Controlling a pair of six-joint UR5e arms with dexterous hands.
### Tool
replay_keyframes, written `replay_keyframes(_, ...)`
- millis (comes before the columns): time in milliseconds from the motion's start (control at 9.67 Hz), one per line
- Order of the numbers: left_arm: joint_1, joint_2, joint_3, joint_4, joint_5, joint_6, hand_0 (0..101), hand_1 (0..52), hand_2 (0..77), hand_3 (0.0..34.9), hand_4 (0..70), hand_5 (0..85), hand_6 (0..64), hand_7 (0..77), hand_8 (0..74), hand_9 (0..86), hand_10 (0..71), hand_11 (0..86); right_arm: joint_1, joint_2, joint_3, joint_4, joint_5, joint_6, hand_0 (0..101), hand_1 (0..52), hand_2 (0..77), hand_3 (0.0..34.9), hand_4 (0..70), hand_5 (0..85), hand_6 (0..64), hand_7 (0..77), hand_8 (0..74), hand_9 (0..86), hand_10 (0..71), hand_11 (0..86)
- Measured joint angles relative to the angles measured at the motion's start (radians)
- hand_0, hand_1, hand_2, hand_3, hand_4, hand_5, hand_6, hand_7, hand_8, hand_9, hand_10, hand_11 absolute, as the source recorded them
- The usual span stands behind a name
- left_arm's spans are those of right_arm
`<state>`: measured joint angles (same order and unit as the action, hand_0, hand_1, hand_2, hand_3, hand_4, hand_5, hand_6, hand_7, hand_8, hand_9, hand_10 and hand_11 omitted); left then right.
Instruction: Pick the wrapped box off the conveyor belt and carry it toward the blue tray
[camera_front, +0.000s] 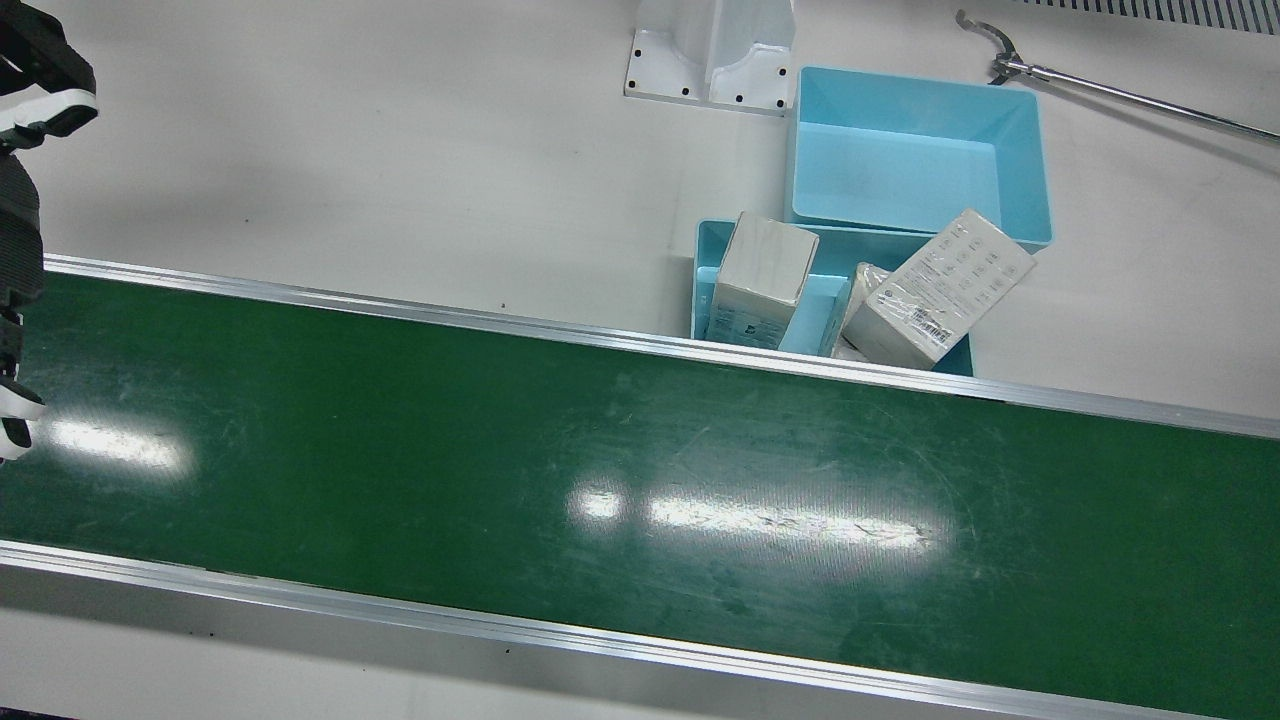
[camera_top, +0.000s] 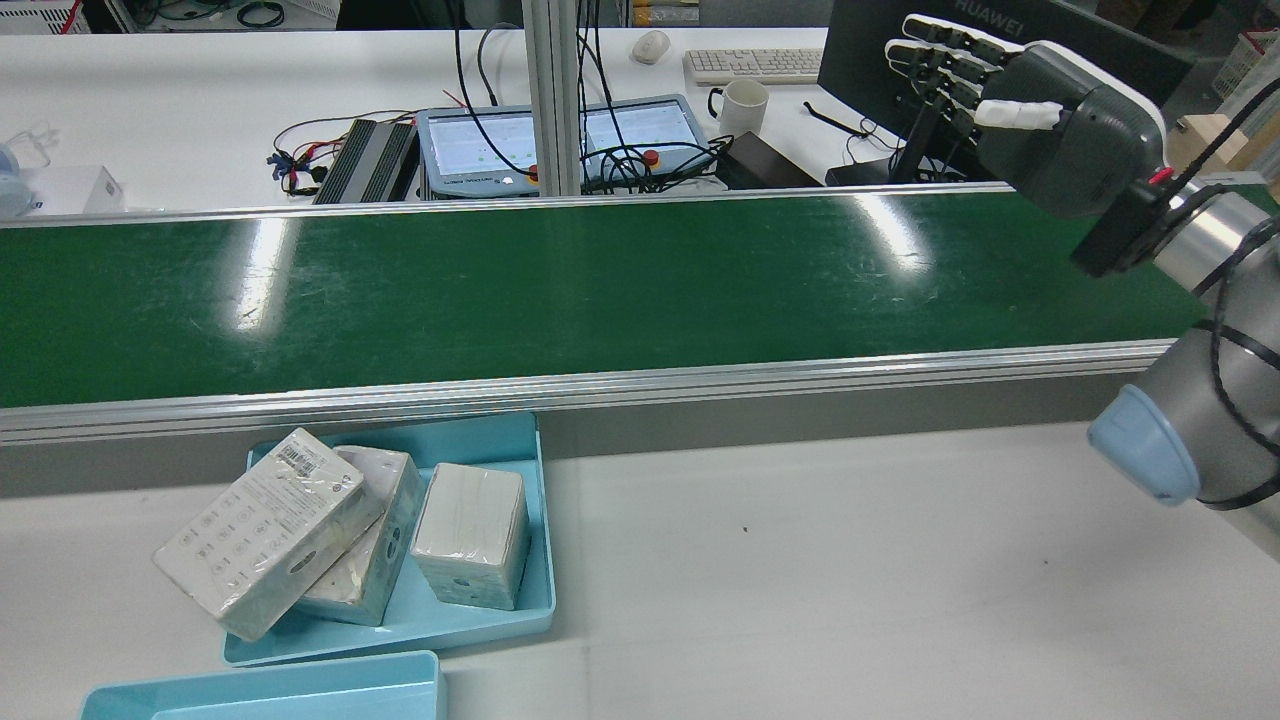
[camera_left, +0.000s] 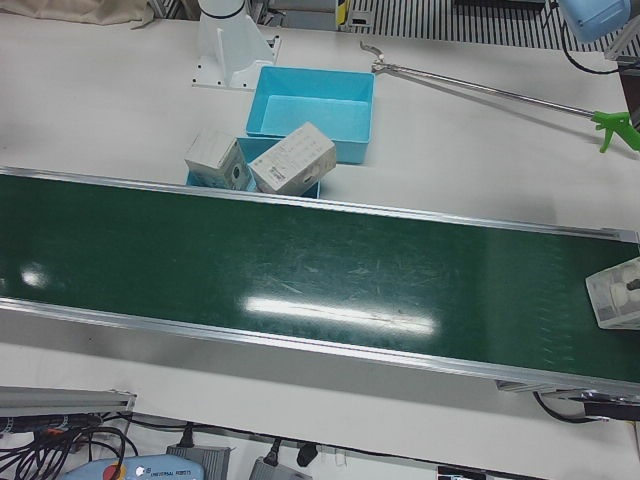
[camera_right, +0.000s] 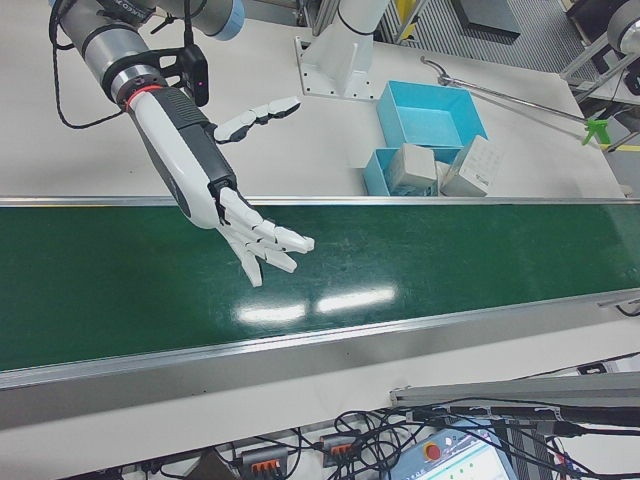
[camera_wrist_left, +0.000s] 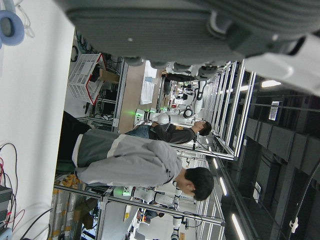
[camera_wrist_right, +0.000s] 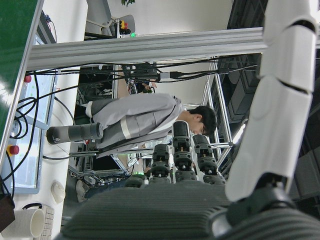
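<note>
One wrapped box (camera_left: 615, 292) lies on the green conveyor belt (camera_left: 300, 270) at its far right end in the left-front view, cut by the frame edge; no hand is near it. My right hand (camera_top: 1010, 95) hovers open above the other end of the belt, fingers spread, also seen in the right-front view (camera_right: 235, 220). The shallow blue tray (camera_top: 480, 625) sits against the belt's near rail and holds three wrapped boxes, one upright (camera_front: 765, 275) and one leaning over the rim (camera_front: 945, 290). My left hand (camera_wrist_left: 200, 30) shows only as a palm edge in its own view, holding nothing.
A deeper empty blue bin (camera_front: 920, 160) stands behind the tray. A long metal grabber tool (camera_left: 500, 92) lies on the white table beside it. An arm pedestal (camera_front: 712, 50) stands nearby. A person (camera_wrist_left: 135, 160) stands beyond the desk with keyboard and mug.
</note>
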<state>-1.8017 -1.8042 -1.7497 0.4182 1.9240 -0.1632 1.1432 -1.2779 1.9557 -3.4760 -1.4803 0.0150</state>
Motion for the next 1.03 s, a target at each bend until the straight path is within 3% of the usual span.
replay_keyframes(103,0.000,0.000,0.000,0.000,0.000,0.000,0,0.0,1.1,0.0,0.0,1.1,0.5,0.5,0.5,0.5,0.5,0.5,-0.004,0.000,-0.001,0.000,0.000,0.000,44,9.8,10.4,0.4,12.5,12.0,9.3,19.6,10.9,12.5,1.1,1.6)
replay_keyframes(1034,0.000,0.000,0.000,0.000,0.000,0.000,0,0.0,1.1,0.0,0.0,1.1,0.5,0.5,0.5,0.0,0.0,0.5,-0.010,0.000,-0.009,0.000,0.002,-0.002,43,7.1,9.3,0.4,15.8,12.0,10.9,22.9,11.4,14.7,1.1,2.7)
